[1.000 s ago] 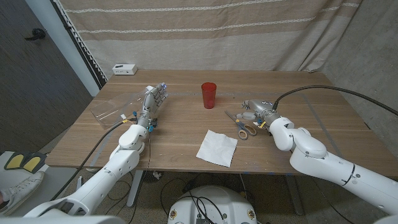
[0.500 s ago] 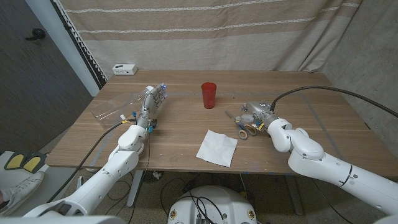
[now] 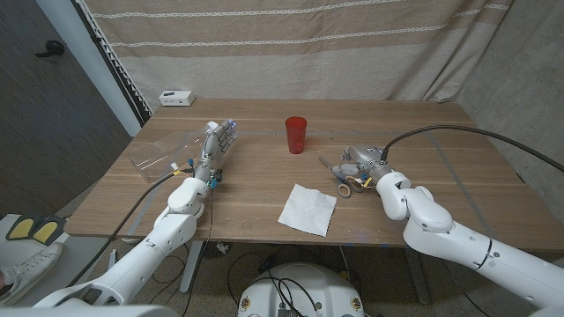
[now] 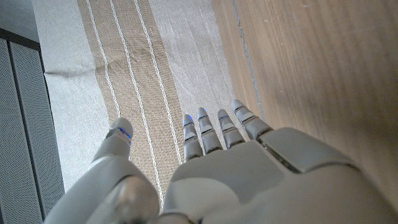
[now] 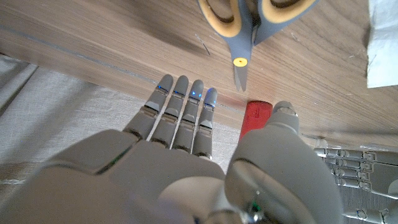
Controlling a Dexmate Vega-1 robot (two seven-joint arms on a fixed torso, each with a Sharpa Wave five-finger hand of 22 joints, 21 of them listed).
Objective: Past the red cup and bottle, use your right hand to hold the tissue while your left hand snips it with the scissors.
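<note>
The white tissue (image 3: 307,209) lies flat near the table's front edge. Blue-grey scissors with yellow-lined handles (image 3: 342,180) lie just behind it to the right, also seen in the right wrist view (image 5: 245,25). My right hand (image 3: 359,159) stands right beside the scissors with straight, spread fingers and holds nothing (image 5: 186,143). The red cup (image 3: 295,135) stands upright at mid-table and shows past the fingertips (image 5: 256,117). A clear bottle (image 3: 163,151) lies on its side at the left. My left hand (image 3: 218,141) is by the bottle, fingers extended and empty (image 4: 217,168).
A small white box (image 3: 177,97) sits at the table's far left corner. A striped curtain (image 3: 308,44) hangs behind the table. A corner of the tissue (image 5: 382,43) shows in the right wrist view. Bare wood (image 3: 264,167) lies between cup, tissue and left hand.
My right arm has shifted leftward, bringing its hand closer against the scissors. The left hand, cup and tissue have not moved.
</note>
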